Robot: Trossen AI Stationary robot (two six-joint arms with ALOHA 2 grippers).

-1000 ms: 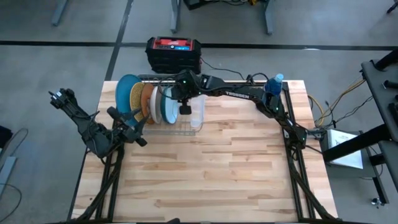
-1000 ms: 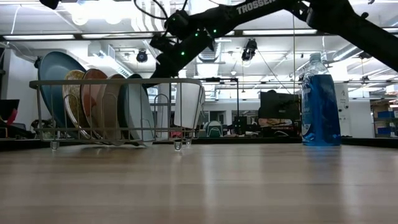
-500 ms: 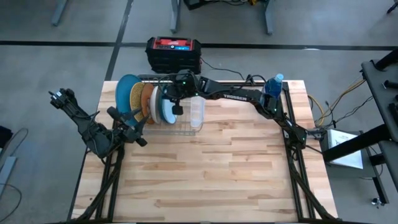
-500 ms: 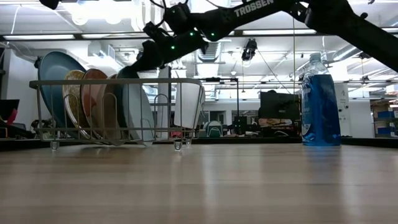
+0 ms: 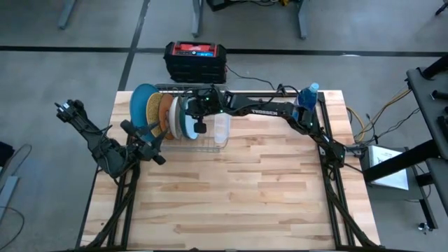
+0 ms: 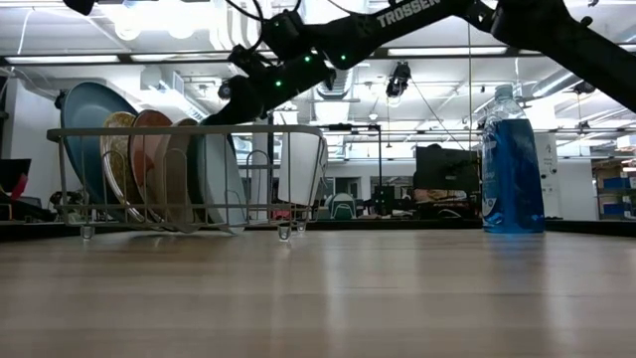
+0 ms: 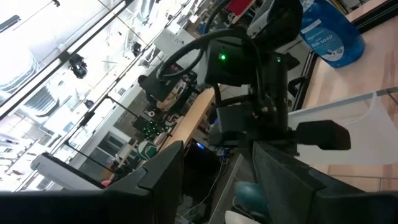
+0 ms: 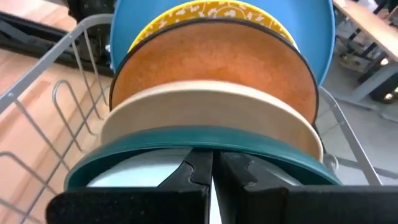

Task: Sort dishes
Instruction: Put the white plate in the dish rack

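In the right wrist view the closed right gripper (image 8: 211,167) is seen above the teal plate (image 8: 186,146), reached over the rack (image 5: 210,143).

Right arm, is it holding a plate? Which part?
Nothing looks held. The right gripper has its jaws shut together by the dark teal plate, with nothing between them.
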